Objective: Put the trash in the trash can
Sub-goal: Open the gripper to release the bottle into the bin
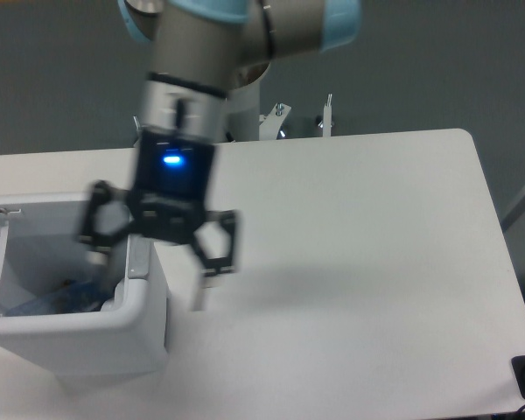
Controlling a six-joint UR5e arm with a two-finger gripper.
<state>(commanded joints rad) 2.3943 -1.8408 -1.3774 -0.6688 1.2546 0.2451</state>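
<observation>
Gripper steeply tilted, end effector (149, 264) spread wide, empty, straddling the trash can (79, 337) right wall at worktop (350, 245) 8 o'clock; bottle (57, 297) inside.

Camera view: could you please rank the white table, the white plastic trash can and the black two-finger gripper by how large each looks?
1. White table, largest by far.
2. Boxy white plastic trash can, partly cut off by the frame's left edge.
3. Black two-finger gripper, jaws spread open; it is motion-blurred and may sit nearer the camera, so its margin below the can is unsure.
</observation>
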